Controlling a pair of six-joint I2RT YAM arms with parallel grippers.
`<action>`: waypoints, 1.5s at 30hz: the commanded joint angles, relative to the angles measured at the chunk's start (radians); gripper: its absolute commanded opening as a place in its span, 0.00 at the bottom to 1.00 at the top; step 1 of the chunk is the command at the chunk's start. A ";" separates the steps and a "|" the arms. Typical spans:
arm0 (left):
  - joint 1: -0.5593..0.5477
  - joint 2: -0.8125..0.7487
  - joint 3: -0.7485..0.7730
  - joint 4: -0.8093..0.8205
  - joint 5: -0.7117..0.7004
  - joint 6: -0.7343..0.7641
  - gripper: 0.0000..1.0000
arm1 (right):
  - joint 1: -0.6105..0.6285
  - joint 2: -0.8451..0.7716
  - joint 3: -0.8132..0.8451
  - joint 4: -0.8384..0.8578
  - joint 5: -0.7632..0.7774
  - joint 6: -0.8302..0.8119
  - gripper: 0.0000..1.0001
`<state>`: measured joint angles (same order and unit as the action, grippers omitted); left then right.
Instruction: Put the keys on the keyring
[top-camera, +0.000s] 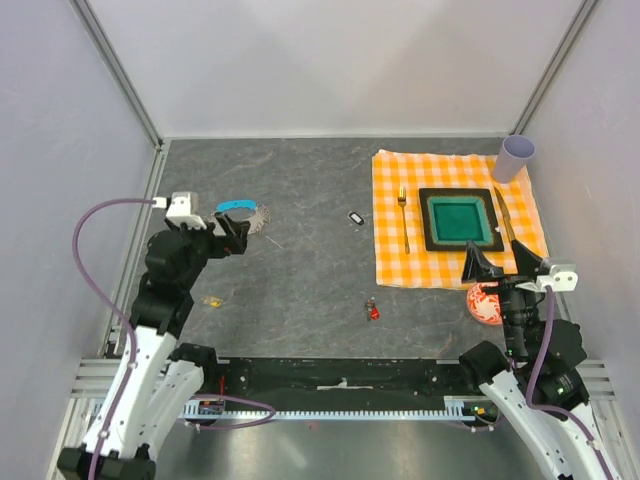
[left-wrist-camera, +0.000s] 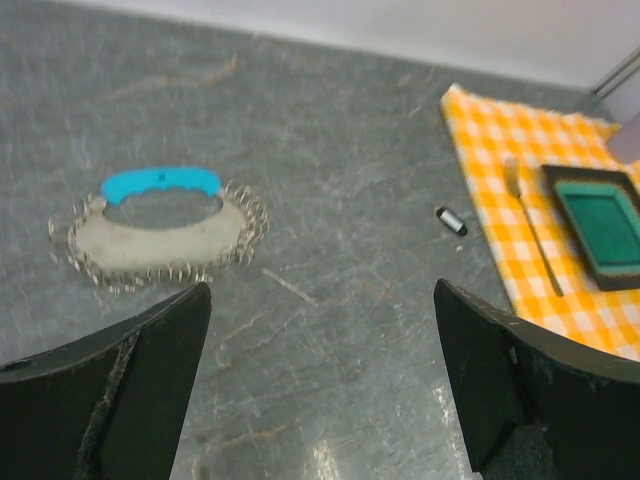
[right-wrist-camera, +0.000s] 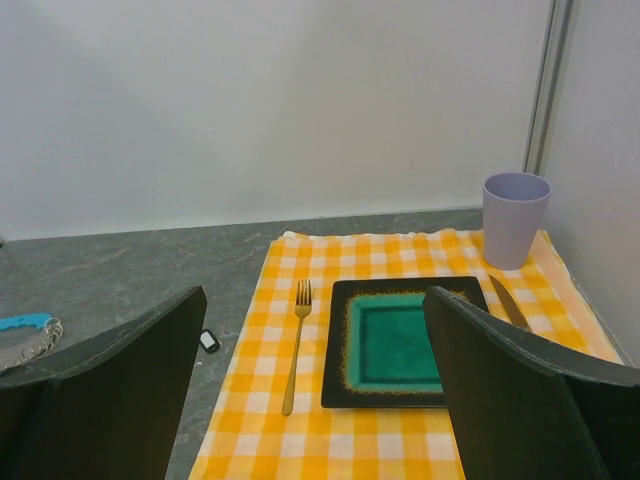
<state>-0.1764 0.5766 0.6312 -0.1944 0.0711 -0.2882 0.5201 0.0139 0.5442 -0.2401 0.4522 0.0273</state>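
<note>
While left claw (left-wrist-camera: 322, 285) gapes, key (top-camera: 373, 310) apart from keyring (left-wrist-camera: 160, 185)

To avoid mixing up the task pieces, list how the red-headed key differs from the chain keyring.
The key is tiny; the keyring is far larger. The key has a red head; the keyring has a blue piece. The key lies near the front middle; the keyring lies far left. Both rest on the grey table, unheld.

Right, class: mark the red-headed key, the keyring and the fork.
red-headed key (top-camera: 374, 314), top view, on its red head.
keyring (left-wrist-camera: 160, 184), left wrist view, on its blue plastic piece.
fork (right-wrist-camera: 294, 355), right wrist view, on its handle.
</note>
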 joint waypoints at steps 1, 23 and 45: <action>-0.003 0.196 0.059 -0.057 -0.060 -0.132 1.00 | 0.004 -0.009 -0.023 0.053 0.025 0.002 0.98; 0.009 1.074 0.401 -0.033 -0.432 -0.368 0.46 | 0.004 -0.009 -0.086 0.127 0.029 -0.012 0.98; 0.009 1.197 0.441 -0.091 -0.445 -0.407 0.36 | 0.004 0.000 -0.093 0.137 0.014 -0.020 0.98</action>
<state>-0.1696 1.8137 1.0958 -0.2787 -0.3576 -0.6327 0.5201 0.0139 0.4561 -0.1379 0.4717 0.0177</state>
